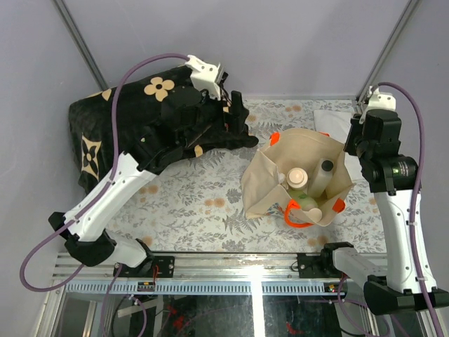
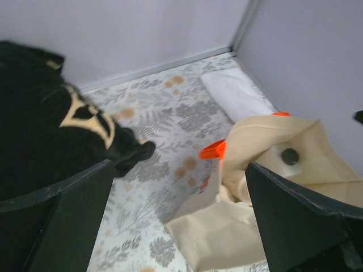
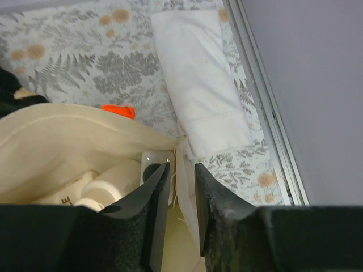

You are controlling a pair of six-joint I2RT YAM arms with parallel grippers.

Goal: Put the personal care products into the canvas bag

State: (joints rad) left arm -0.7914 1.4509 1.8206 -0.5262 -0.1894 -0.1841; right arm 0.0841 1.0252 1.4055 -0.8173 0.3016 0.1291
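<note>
The canvas bag (image 1: 270, 184) stands open at centre right, orange handles showing. Inside it I see a cream bottle (image 1: 298, 175), the white bottle with a dark cap (image 1: 324, 172) and the pale green bottle (image 1: 307, 204); any other bottles are hidden. My left gripper (image 1: 237, 114) is open and empty, up over the edge of the black blanket, left of the bag (image 2: 227, 232). My right gripper (image 3: 181, 167) is at the bag's right rim (image 3: 187, 158), jaws a narrow gap apart with the canvas edge between them, beside the white bottle (image 3: 148, 164).
The black blanket with cream flowers (image 1: 133, 119) is heaped at the back left. A folded white cloth (image 1: 330, 121) lies at the back right by the wall, behind the bag. Grey walls and metal rails close the back and right sides.
</note>
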